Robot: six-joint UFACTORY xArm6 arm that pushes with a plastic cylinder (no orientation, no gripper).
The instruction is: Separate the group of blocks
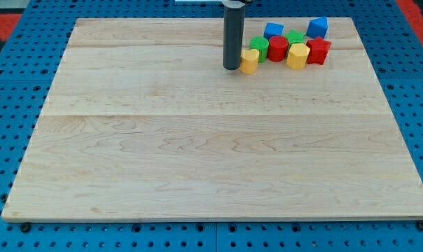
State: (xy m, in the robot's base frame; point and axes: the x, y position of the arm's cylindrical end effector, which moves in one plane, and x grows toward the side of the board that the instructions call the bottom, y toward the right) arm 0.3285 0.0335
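Observation:
A tight group of small blocks lies near the view's top right of the wooden board. It holds a yellow block at the left, a green block, a red block, a blue block, a second green block, a second yellow block, a red block and a blue cube. My tip stands on the board just left of the left yellow block, touching or almost touching it.
The board lies on a blue perforated table. Red corners of another surface show at the view's top left and top right. The group lies close to the board's top edge.

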